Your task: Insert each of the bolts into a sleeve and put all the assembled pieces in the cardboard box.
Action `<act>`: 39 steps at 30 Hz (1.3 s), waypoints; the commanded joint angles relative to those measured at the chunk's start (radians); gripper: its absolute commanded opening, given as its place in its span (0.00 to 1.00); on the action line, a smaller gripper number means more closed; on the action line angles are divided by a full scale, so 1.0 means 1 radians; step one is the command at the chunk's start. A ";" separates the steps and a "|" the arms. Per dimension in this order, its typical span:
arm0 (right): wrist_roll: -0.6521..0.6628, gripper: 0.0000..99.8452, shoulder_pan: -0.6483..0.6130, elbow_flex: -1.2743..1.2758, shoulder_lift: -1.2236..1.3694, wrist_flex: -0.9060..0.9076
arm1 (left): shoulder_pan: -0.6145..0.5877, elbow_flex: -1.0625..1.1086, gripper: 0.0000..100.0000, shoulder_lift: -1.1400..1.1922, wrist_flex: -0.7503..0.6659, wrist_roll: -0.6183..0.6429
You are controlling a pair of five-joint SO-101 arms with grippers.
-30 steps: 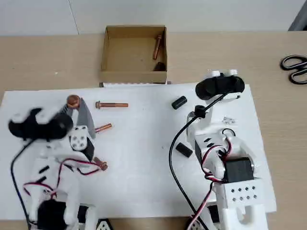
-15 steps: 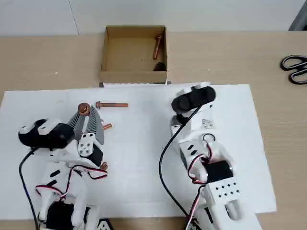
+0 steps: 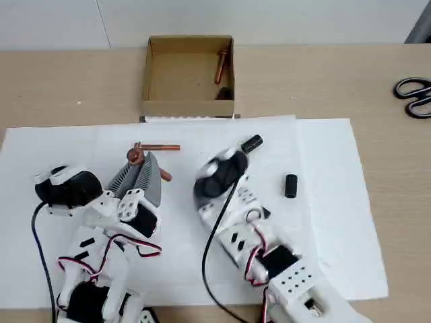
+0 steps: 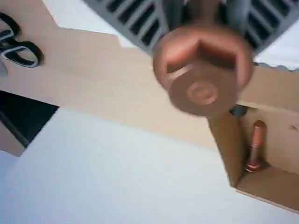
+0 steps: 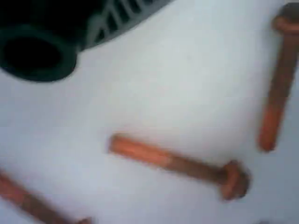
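Left gripper (image 3: 139, 161) is closed on a bolt (image 4: 203, 70), head toward the wrist camera, over the white sheet (image 3: 182, 262). Right gripper (image 5: 60, 32) clamps a black sleeve (image 5: 37, 52) above loose bolts (image 5: 177, 163). Three spare sleeves (image 3: 290, 186) lie on the sheet. The cardboard box (image 3: 188, 106) beyond the sheet holds a boxed bolt (image 3: 221, 66)

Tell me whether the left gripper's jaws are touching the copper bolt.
Touching. The left wrist view shows the copper bolt clamped between the grey jaws of the left gripper, head toward the camera.
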 commanded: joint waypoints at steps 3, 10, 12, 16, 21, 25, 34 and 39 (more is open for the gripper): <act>0.115 0.00 -0.056 0.107 -0.050 -0.173 | 0.112 -0.111 0.01 -0.012 -0.028 0.052; 0.210 0.00 -0.076 0.203 -0.335 -0.105 | 0.178 -0.119 0.01 -0.012 0.123 0.052; 0.210 0.00 -0.076 0.203 -0.438 -0.012 | 0.178 -0.119 0.01 -0.012 0.170 0.052; 0.207 0.00 -0.076 0.203 -0.647 0.223 | 0.176 -0.119 0.01 -0.012 0.176 0.048; 0.204 0.00 -0.076 0.196 -0.796 0.421 | 0.176 -0.117 0.01 -0.012 0.135 0.048; 0.201 0.00 -0.076 0.196 -0.774 0.387 | 0.176 -0.117 0.01 -0.012 0.104 0.048; 0.183 0.00 -0.076 0.196 -0.776 0.377 | 0.178 -0.094 0.01 -0.008 0.124 0.046; 0.181 0.00 -0.076 0.196 -0.776 0.377 | 0.178 -0.039 0.01 -0.012 0.123 0.011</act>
